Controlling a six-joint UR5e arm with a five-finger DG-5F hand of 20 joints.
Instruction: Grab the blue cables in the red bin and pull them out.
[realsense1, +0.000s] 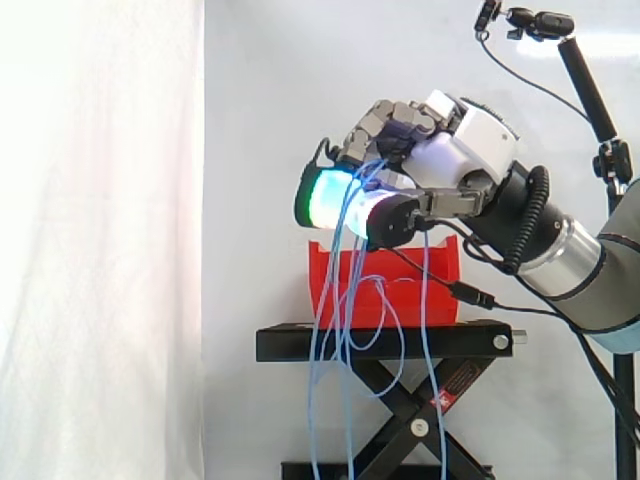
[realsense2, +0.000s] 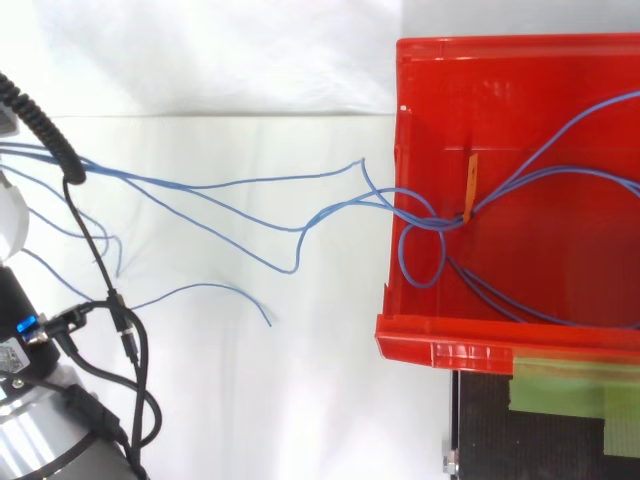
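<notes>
1. Robot hand (realsense1: 430, 150) hangs to the side of the red bin (realsense1: 445, 295), its fingers curled tight round a bunch of the blue cables (realsense2: 438, 222).
2. From that grip, strands droop in loops past the bin's front and the black stand (realsense1: 380, 342). Seen from overhead, others lie inside the bin, crossed in a knot-like tangle by its wall, beside an orange tag (realsense2: 470, 185).
3. That tangle looks to me as if it could catch on the rim under a harder pull, dragging or tipping the bin off its stand.
4. Loose ends might also slide through the fingers, leaving strands behind.
</notes>
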